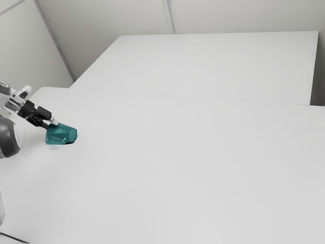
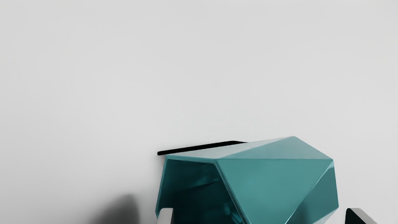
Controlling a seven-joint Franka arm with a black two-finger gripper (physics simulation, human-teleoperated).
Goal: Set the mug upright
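We're seeing the mug lying on its side, its long axis running from jaw to jaw. Jaws are standing open.

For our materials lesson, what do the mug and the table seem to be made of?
Mug: glossy, perhaps glazed ceramic, plastic or coated metal; its teal facets catch light along sharp edges. Table: matte, perhaps laminate or painted board; its pale surface shows no grain.

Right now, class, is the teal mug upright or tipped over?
Tipped over: the mug is on its side, its dark hollow mouth opening sideways, not upward, between the spread fingertips of the gripper.
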